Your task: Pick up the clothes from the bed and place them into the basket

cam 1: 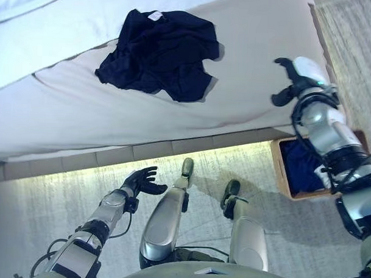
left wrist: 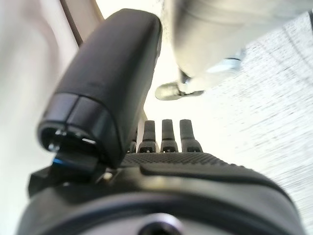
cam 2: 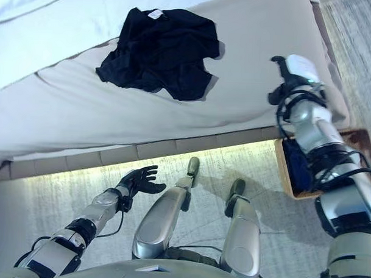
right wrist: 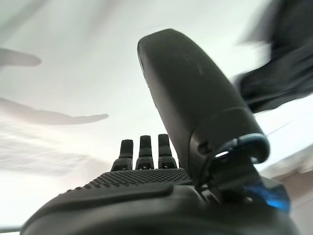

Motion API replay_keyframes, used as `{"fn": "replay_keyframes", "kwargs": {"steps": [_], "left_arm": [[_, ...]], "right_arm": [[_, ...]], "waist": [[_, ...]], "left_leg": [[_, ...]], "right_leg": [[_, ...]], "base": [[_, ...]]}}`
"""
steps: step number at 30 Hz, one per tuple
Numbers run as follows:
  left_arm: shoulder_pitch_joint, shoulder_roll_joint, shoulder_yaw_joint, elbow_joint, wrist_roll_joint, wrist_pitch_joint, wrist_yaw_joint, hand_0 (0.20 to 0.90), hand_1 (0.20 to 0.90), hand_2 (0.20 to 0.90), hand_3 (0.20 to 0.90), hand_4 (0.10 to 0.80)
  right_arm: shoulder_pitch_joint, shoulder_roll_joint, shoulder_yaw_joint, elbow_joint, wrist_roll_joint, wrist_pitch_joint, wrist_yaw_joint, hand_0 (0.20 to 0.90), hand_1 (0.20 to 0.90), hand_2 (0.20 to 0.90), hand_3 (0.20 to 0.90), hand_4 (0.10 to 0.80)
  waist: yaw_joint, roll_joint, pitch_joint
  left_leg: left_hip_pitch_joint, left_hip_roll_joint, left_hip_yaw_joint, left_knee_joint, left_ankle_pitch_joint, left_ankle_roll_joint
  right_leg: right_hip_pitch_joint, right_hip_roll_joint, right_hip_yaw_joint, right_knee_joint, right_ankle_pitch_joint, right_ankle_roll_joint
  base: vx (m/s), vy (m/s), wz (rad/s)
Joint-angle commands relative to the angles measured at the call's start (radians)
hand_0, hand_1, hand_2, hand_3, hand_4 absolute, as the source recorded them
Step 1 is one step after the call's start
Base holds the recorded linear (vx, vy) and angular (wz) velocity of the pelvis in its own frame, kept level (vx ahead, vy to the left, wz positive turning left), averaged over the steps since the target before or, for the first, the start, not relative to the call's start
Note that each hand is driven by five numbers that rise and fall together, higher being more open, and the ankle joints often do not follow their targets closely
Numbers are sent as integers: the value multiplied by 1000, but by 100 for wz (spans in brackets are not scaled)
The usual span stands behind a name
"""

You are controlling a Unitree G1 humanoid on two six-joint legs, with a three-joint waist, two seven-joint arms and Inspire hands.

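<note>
a crumpled dark navy garment (cam 1: 161,53) lies on the bed (cam 1: 71,104) in the upper middle of the frame, spread over the pale sheet with a small white label showing at its top edge. nothing touches it. the bed fills the upper half of the head views, its near edge running from the lower left up toward the right, with its panelled, padded base just below it and pale carpet (cam 1: 61,202) further down.

the right robot hand (cam 1: 291,78) is raised over the bed's right part, in the upper right of the frame, well apart from the garment. its own wrist view shows the fingers (right wrist: 141,152) straight in a row and the thumb standing up beside them, with only pale sheet past them and a blur of dark cloth off in the upper right corner. it is open and holds nothing.

the left robot hand (cam 1: 142,181) hangs low over the carpet in the lower left of the frame, below the bed's edge, fingers spread and relaxed, empty. its wrist view shows straight fingers (left wrist: 168,134) with carpet beyond.

the basket (cam 1: 279,170), a brown wooden box, stands on the floor at the right edge of the frame, just below the bed's corner and partly behind the right arm. blue cloth (cam 1: 303,167) already lies inside it.
</note>
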Motion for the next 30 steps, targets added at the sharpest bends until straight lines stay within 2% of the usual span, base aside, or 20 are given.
{"fn": "replay_keyframes", "kwargs": {"steps": [1, 6, 13, 18, 21, 25, 27, 28, 30], "left_arm": [[61, 56, 36, -2, -64, -11, 9, 900, 900, 900, 900, 800], [83, 67, 79, 18, -94, 2, 15, 900, 900, 900, 900, 800], [106, 65, 112, 58, -117, -29, -8, 900, 900, 900, 900, 800], [117, 68, 113, 49, -123, -60, -32, 900, 900, 900, 900, 800], [133, 79, 112, 24, -120, -82, -49, 900, 900, 900, 900, 800], [141, 98, 98, -17, -121, -91, -56, 900, 900, 900, 900, 800], [143, 104, 92, -43, -119, -89, -54, 900, 900, 900, 900, 800], [145, 108, 85, -54, -124, -90, -50, 900, 900, 900, 900, 800], [146, 112, 82, -65, -122, -91, -48, 900, 900, 900, 900, 800]], "right_arm": [[-156, 13, 2, 31, 4, -20, -133, 900, 900, 900, 900, 800], [-278, 82, -18, 158, 43, 47, -249, 900, 900, 900, 900, 800], [-363, 115, 14, 316, 35, 108, -234, 900, 900, 900, 900, 800], [-394, 125, 39, 437, 27, 231, -138, 900, 900, 900, 900, 800], [-400, 132, 67, 532, 20, 322, 1, 900, 900, 900, 900, 800], [-414, 140, 84, 575, 42, 360, 73, 900, 900, 900, 900, 800], [-424, 139, 96, 588, 50, 350, 93, 900, 900, 900, 900, 800], [-430, 138, 97, 588, 64, 336, 78, 300, 300, 300, 200, 100], [-439, 137, 92, 577, 88, 321, 37, 300, 300, 300, 200, 100]], "waist": [[67, -65, -14], [154, -54, 9], [223, -50, 19], [259, -54, 19], [286, -55, 19], [310, -54, 19], [317, -54, 19], [319, -54, 19], [318, -54, 19]], "left_leg": [[-38, -60, 14, 158, -182, 68], [-84, -84, -31, 158, -175, 77], [-155, -98, -80, 148, -150, 80], [-213, -102, -96, 160, -140, 79], [-253, -102, -110, 167, -134, 80], [-298, -106, -130, 170, -121, 81], [-321, -111, -138, 170, -114, 83], [-331, -113, -143, 168, -109, 84], [-342, -114, -150, 165, -106, 85]], "right_leg": [[76, -21, -54, -55, 51, 28], [79, -66, -103, -33, 74, 44], [36, -95, -152, -10, 79, 57], [-3, -108, -182, 12, 79, 64], [-29, -110, -214, 26, 80, 70], [-67, -108, -244, 51, 81, 78], [-89, -104, -252, 65, 83, 81], [-102, -101, -254, 76, 83, 83], [-118, -93, -253, 88, 83, 85]], "base": [[144, 166, 44], [104, 140, 46], [39, 43, 30], [28, -12, 18], [29, -53, 14], [-2, -63, 9], [-27, -63, 7], [-36, -59, 6], [-33, -59, 4]]}}
